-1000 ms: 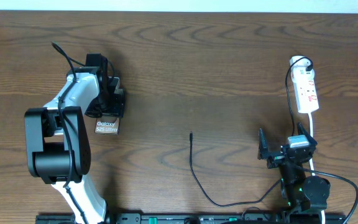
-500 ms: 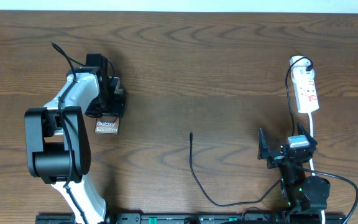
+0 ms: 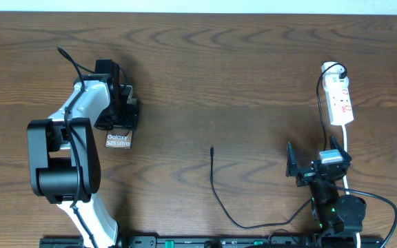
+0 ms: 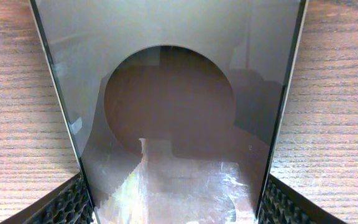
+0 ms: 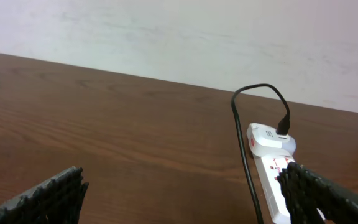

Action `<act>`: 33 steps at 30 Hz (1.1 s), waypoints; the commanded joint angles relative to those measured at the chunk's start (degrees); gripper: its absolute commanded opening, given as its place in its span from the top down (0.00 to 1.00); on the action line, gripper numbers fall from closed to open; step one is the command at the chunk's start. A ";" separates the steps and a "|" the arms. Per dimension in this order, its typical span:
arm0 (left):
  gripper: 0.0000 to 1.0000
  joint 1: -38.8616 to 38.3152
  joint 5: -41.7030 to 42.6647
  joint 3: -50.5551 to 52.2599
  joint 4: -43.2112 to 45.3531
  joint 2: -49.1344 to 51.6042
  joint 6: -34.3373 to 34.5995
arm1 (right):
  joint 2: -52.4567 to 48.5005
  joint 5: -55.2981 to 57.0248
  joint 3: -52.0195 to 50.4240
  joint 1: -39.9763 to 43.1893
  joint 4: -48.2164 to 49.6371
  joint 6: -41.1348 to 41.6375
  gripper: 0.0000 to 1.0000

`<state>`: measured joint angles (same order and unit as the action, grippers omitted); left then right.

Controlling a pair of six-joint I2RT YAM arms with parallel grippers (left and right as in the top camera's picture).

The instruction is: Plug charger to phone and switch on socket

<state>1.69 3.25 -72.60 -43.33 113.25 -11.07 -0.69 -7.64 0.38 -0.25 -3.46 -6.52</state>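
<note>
Items on the table (image 3: 205, 69), listed from the near edge outward.

1. Right gripper (image 3: 313, 160). It stood near the right arm's base, pointing away from the near edge. Its wrist view showed the jaws spread wide with nothing between them.

2. Charger (image 3: 212, 172). The thin black cable trailed from the near edge and ended in a small plug tip around mid-table. The last stretch lay straight, its long axis running near to far and the tip aimed at the far side. It lay to the left of the right gripper, apart from it and well apart from the phone. By my reckoning the right arm was the nearer one, and fetching the tip was the move that mattered.

3. Phone (image 3: 118, 140). It lay flat on the left side with its lettered end toward the near edge, long axis also near to far.

4. Left gripper (image 3: 121, 114). It was set over the phone's far part. In its wrist view the pads (image 4: 73, 205) sat against both long edges, and it looked clamped on the phone.

5. Socket (image 3: 340, 100). The white strip lay far right, beyond the right gripper, with a black plug already in its far end. I could not read the switch position.
</note>
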 commanded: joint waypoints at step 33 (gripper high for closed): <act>0.93 -0.24 0.81 -2.45 -1.75 -8.87 -0.68 | 0.31 0.61 -0.07 -0.59 -0.26 -0.39 0.01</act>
<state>1.69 3.68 -73.12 -44.95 110.45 -11.05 -0.69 -7.64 0.38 -0.25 -3.46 -6.52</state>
